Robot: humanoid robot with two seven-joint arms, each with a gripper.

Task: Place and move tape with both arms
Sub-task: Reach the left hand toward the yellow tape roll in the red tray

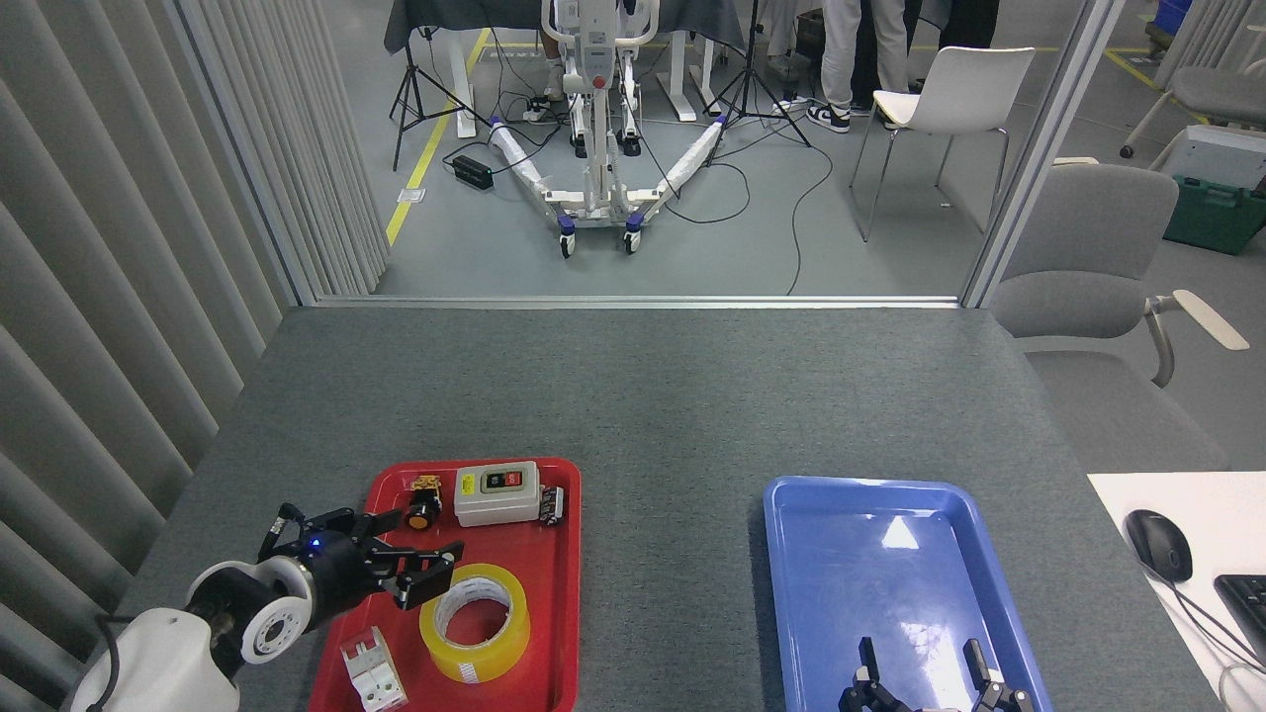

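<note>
Our left claw point(415, 571), fingers spread, hovers just left of the tape point(475, 623) in the red tray point(564, 593). Our right claw point(925, 682), also spread, sits far right.
</note>
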